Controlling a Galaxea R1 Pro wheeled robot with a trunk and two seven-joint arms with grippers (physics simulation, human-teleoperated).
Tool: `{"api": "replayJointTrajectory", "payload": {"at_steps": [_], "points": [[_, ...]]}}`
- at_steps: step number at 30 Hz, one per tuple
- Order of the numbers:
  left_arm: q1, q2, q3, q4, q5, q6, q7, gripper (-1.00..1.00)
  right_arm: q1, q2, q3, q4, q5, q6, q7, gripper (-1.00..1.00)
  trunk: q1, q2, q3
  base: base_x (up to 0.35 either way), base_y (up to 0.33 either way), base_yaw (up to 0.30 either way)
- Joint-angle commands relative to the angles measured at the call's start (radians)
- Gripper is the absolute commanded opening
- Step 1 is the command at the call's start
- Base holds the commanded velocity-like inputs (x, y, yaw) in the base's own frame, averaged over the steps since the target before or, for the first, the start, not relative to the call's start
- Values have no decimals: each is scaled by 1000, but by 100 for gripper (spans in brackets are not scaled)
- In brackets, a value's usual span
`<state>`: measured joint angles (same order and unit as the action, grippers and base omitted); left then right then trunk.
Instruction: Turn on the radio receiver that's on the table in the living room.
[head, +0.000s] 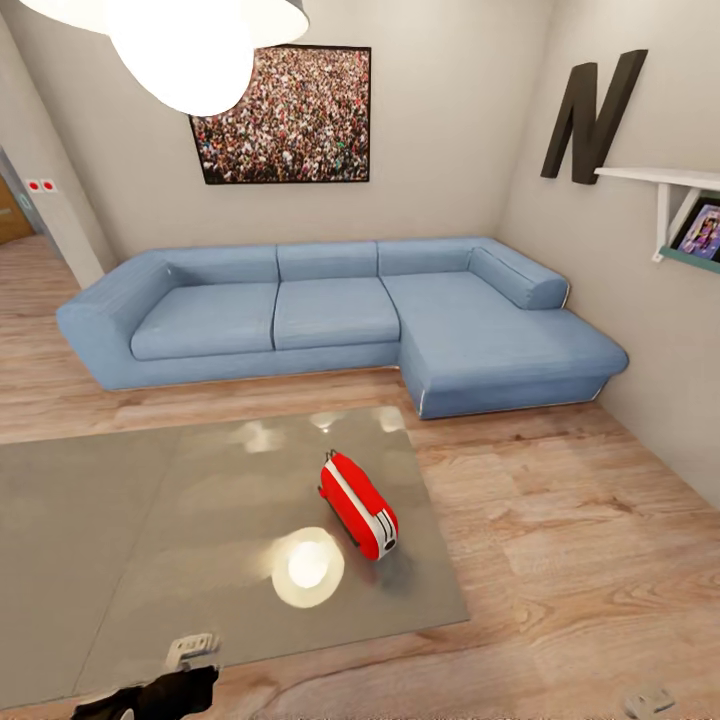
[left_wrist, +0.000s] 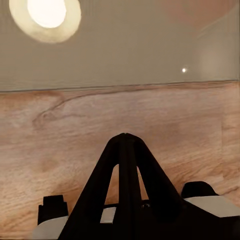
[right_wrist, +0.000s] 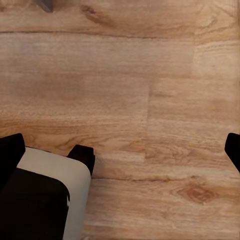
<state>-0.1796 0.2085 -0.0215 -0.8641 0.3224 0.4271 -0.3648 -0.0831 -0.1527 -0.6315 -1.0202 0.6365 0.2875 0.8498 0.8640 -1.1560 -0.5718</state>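
Note:
The radio receiver, a glossy red rounded box with white stripes, lies on the table near its right edge, its white end panel with the dark knob turned toward me. My left gripper is shut with nothing in it and hangs over the wood floor just short of the table's near edge. The left arm's end shows at the bottom of the head view, well to the near left of the radio. My right gripper is open over bare floor, its fingers spread wide.
A blue L-shaped sofa stands behind the table, under a crowd photo. A dark letter N and a white shelf are on the right wall. A ceiling lamp reflects on the tabletop. Light wood floor runs right of the table.

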Motion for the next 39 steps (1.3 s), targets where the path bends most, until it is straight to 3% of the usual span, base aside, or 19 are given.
{"api": "replayJointTrajectory", "payload": {"at_steps": [1, 10, 16, 23, 28, 39], "points": [[0, 0, 0, 9, 0, -5, -4, -100, 0, 0, -4, 2, 0, -4, 0, 100, 0, 0, -2, 0, 0, 0], [0, 0, 0, 78, -1, -17, -12, -100, 0, 1, -9, 15, 5, -13, 0, 100, 0, 0, -16, 0, 0, 0], [0, 4, 0, 134, 3, -81, -13, -100, 1, 1, -11, 35, 5, -12, -1, 100, 0, 0, -17, 0, 0, -8], [0, 4, 0, 222, -1, -122, -13, -100, 0, 8, -71, 40, 6, -10, -1, 100, 0, 0, -8, 0, 0, -56], [0, 2, 0, 290, 0, -188, -13, -100, 0, 8, -85, 60, 6, -11, -3, 100, 0, 0, -1, 0, 0, -8], [0, 2, -2, 465, -2, -292, -12, -100, 1, 5, -86, 208, 8, -20, -127, 100, 0, 0, 16, 0, 0, 0]]}}
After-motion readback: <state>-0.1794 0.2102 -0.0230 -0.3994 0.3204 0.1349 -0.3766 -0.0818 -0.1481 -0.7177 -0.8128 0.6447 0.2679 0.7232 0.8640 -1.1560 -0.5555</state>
